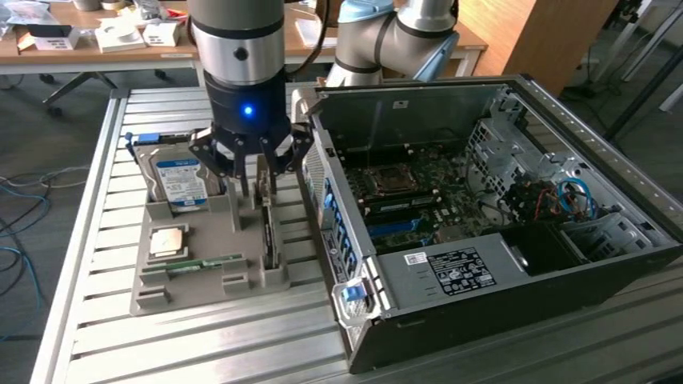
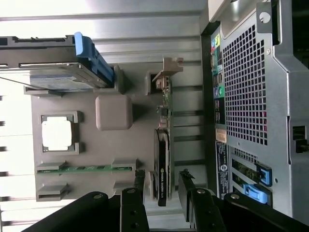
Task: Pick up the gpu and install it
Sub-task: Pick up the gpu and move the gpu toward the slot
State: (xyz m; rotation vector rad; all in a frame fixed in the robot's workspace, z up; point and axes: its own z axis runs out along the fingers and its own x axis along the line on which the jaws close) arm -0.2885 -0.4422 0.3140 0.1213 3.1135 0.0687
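Note:
The gpu [image 1: 270,240] is a thin dark card standing on edge in a slot of the grey holder tray [image 1: 208,228], beside the open computer case [image 1: 481,216]. My gripper [image 1: 256,204] hangs just above the card's far end, its black fingers pointing down. In the wrist view the gpu [image 2: 162,159] runs edge-on, and the gripper [image 2: 162,186] is open with one finger on each side of the card. A small gap shows between each finger and the card. Nothing is held.
The holder tray [image 2: 116,145] also carries a hard drive [image 1: 179,182] with a blue-white label, a square processor chip [image 1: 168,240] and a green memory stick [image 1: 192,264]. The case's rear panel [image 2: 251,96] stands close beside the gpu. All of it sits on a slatted metal table [image 1: 213,336].

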